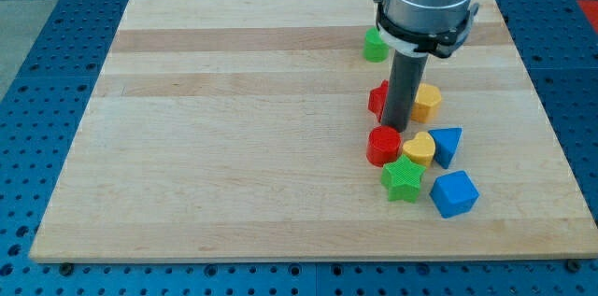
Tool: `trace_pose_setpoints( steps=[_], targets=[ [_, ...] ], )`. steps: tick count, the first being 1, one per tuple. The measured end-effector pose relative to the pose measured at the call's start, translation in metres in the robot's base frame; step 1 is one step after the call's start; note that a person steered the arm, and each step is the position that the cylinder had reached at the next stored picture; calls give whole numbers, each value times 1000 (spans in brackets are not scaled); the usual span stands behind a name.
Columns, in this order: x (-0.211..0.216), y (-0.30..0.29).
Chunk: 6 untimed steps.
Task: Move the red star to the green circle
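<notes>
The red star [377,99] lies right of the board's middle, mostly hidden behind my rod; only its left edge shows. The green circle [375,45] sits above it, near the view's top, partly under the arm's grey collar. My tip [395,129] is down on the board just below and right of the red star, touching or nearly touching it, and directly above the red circle [383,146].
A yellow hexagon [428,102] sits right of the rod. Below the tip are clustered a yellow heart [420,148], a blue triangle [448,145], a green star [403,179] and a blue cube [454,193]. The wooden board [234,128] lies on a blue table.
</notes>
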<state>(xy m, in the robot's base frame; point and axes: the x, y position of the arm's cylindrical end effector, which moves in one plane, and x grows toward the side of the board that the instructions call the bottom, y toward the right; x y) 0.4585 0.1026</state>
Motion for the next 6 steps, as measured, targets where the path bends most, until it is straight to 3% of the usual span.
trace_pose_setpoints(
  steps=[6],
  targets=[
    [-68,-16]
  ],
)
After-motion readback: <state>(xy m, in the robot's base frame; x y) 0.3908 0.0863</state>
